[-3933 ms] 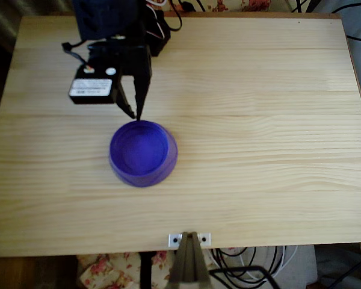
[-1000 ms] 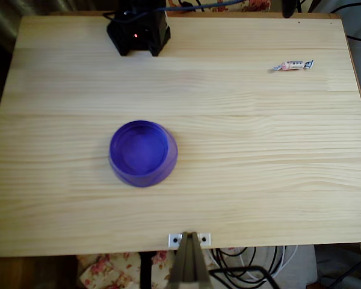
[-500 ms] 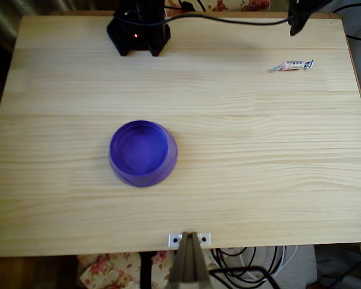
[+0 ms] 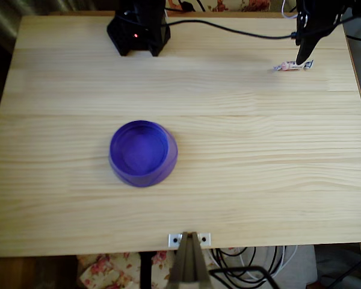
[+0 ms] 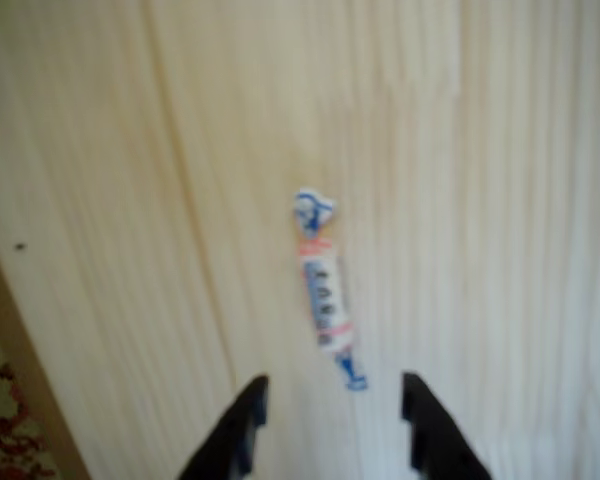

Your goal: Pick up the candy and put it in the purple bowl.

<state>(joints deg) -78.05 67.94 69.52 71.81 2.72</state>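
Observation:
The candy (image 4: 290, 65) is a slim pinkish-white wrapped sweet lying flat near the table's far right corner in the overhead view. My gripper (image 4: 302, 58) hangs right over its right end, dark and pointing down. In the wrist view the candy (image 5: 324, 288) lies lengthwise just ahead of my gripper (image 5: 334, 382), which is open. The candy's near twisted end sits between the two black fingertips (image 5: 250, 405). The purple bowl (image 4: 143, 153) stands empty at the table's left middle, far from the gripper.
The arm's black base (image 4: 138, 30) with a red light stands at the rear left, and a black cable (image 4: 228, 29) runs from it along the rear. The table's right edge (image 4: 356, 66) is close to the candy. A metal bracket (image 4: 189, 239) sits at the front edge.
The gripper left the bowl's rim and swung nearly out of view. It then came in at the rear right and down over the candy. The candy lies where the table was bare 3.9 s ago.

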